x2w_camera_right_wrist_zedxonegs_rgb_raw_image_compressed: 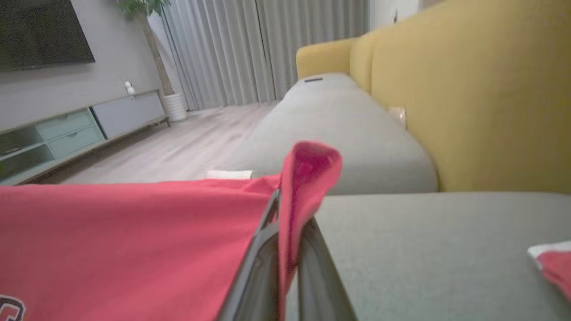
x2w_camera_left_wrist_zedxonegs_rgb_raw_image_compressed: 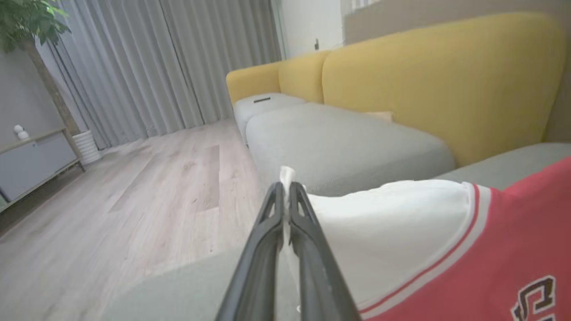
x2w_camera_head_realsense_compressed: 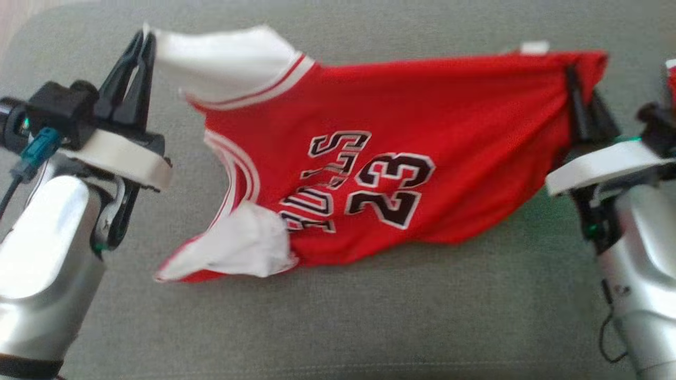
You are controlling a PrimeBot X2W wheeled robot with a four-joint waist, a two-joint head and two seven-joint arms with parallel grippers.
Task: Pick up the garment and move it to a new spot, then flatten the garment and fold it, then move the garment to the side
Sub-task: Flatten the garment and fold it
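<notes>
Two dark grippers hold a red number 23 jersey (x2w_camera_head_realsense_compressed: 401, 132) stretched sideways between them over a grey sofa seat (x2w_camera_head_realsense_compressed: 369, 322). The left gripper (x2w_camera_head_realsense_compressed: 143, 41) is pinched tight on a white shoulder corner, its fingers pressed together with the fabric poking out past the tips. The right gripper (x2w_camera_head_realsense_compressed: 573, 84) is clamped on a bunched red corner at the hem end. Gripping the two far ends pulls the top edge taut, which appears meant to spread the cloth so it can be laid out flat before folding. The lower edge sags and seems to brush the cushion, though the blurred head view leaves that unsure. A white flap (x2w_camera_head_realsense_compressed: 237, 248) is turned over at the near armhole, a wrinkle that flattening would have to clear. The seat is soft, woven and matte, likely to drag at the fabric. Behind it rises a mustard-yellow backrest (x2w_camera_left_wrist_zedxonegs_rgb_raw_image_compressed: 446, 80). Beyond lie a pale wooden floor (x2w_camera_left_wrist_zedxonegs_rgb_raw_image_compressed: 156, 187), grey curtains (x2w_camera_left_wrist_zedxonegs_rgb_raw_image_compressed: 156, 58), a potted tree (x2w_camera_left_wrist_zedxonegs_rgb_raw_image_compressed: 40, 67) and a low cabinet (x2w_camera_right_wrist_zedxonegs_rgb_raw_image_compressed: 89, 120) under a dark wall screen (x2w_camera_right_wrist_zedxonegs_rgb_raw_image_compressed: 40, 31).
</notes>
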